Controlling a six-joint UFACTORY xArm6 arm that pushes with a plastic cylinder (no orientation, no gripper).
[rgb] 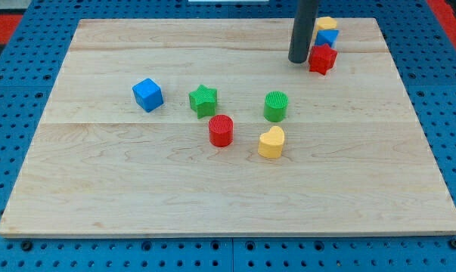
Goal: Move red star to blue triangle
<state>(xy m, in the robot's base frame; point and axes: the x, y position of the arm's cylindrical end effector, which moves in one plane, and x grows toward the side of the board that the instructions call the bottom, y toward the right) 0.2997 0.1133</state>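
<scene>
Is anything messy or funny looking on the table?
Nothing is broken or tipped over. The only odd bit: the red star, a blue block and a yellow block are crowded together at the view's top right, while the other blocks sit apart. My tip is just left of the red star.

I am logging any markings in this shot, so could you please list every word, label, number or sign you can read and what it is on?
None: no readable text anywhere in this view.
The board is bare wood.
The blocks, such as the red star, blue triangle and blue cube, carry only ribbed or plain faces.
My tip, just to the view's left of the red star, is plain and dark.
</scene>
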